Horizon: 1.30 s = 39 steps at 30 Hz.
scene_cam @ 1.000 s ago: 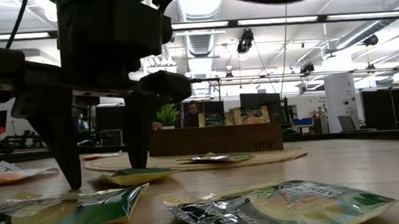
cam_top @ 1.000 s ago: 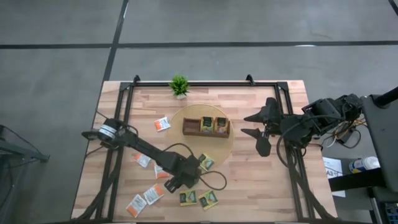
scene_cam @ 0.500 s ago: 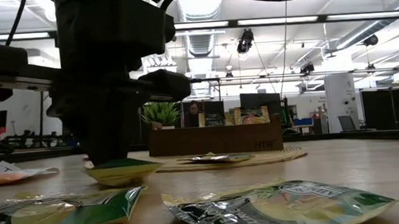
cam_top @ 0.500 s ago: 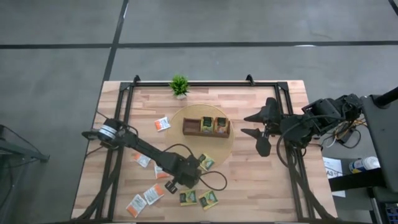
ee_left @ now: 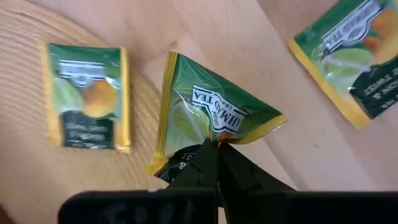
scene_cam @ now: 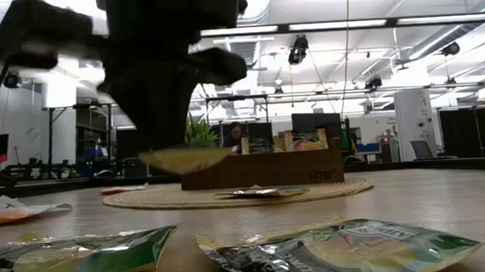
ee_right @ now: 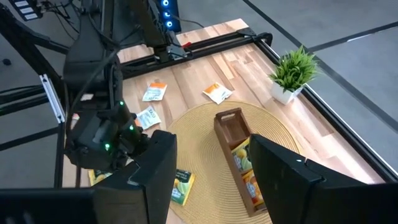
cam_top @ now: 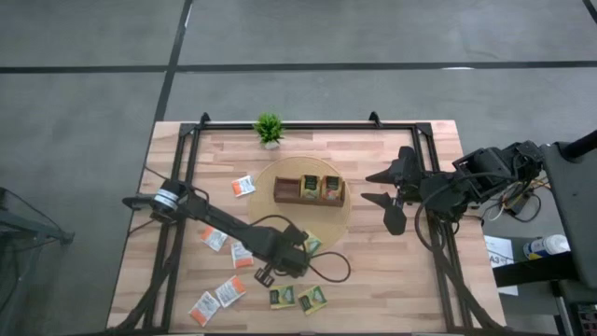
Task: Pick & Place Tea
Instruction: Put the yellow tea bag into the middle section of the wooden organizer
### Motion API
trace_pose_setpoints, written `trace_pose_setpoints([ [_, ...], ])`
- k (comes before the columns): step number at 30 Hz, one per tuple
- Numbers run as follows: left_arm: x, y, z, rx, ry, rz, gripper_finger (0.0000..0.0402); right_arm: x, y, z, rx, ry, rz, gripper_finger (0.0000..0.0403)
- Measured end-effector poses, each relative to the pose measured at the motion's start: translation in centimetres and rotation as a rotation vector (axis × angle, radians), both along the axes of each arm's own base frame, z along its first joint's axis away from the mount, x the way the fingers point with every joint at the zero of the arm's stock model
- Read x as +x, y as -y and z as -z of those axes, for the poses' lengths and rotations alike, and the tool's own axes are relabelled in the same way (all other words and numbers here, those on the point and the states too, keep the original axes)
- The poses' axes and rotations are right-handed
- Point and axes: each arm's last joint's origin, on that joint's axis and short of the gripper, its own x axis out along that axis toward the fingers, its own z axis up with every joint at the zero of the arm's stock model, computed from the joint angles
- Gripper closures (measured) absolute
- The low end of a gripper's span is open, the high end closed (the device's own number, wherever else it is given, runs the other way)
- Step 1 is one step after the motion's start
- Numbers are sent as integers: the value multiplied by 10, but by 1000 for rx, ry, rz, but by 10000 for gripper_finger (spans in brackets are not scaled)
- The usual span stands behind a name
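Left pincer [ee_left: 214,144] is clamped fully shut on one corner of a green-and-yellow sachet [ee_left: 208,115], which hangs from the fingertips, tilted and creased, clear of the surface [cam_top: 392,271]. In the low view the sachet [scene_cam: 185,159] floats left of centre, above the wood. In the high view the left pincer [cam_top: 297,254] sits at lower centre, just off the lower-left rim of the round woven mat [cam_top: 343,217].

Key relation: the brown tray [cam_top: 309,190] lies up and to the right of the held sachet, on the mat, its long axis running left-right across the frame. The left arm is nearer by far, and it has the load. Judgement: the next move is a carry up-right over the mat, then a drop into a compartment.

A second green sachet [ee_left: 88,98] lies flat on the mat edge close by. More green ones [cam_top: 298,298] rest at bottom centre, and white-and-orange ones [cam_top: 216,295] at lower left.

Right pincer [cam_top: 390,189] waits at centre right, fingers spread, holding nothing.

Change from a second earlier: the left fingers stood spread with tips down on the wood either side of the sachet; now they are closed, the sachet is lifted, and the arm is shifted slightly right.
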Motion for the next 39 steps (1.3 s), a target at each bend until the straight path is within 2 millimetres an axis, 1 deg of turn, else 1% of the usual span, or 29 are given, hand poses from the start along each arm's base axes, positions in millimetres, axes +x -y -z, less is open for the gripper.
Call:
trace_pose_setpoints([
  [4,6,-4,-26,29,16,-35,401,-1,-1,0,0,-1,-8,204],
  [7,10,-9,-46,36,32,-58,401,-3,-6,0,-28,-8,-51,204],
  [12,15,-21,-83,57,79,-140,401,-6,-14,0,-46,-11,-100,204],
  [17,15,-33,-118,158,166,-202,401,-9,-17,0,-4,1,-88,204],
  [22,12,-42,-147,275,254,-258,401,-11,-21,0,49,23,-53,204],
  [25,7,-48,-161,362,277,-291,401,-14,-25,-1,48,51,-17,204],
  [28,2,-55,-173,407,297,-334,401,-18,-27,-3,48,77,6,204],
  [31,0,-60,-183,402,322,-364,401,-23,-27,-4,54,98,42,204],
  [39,-11,-72,-205,400,405,-419,401,-35,-25,7,107,62,191,204],
])
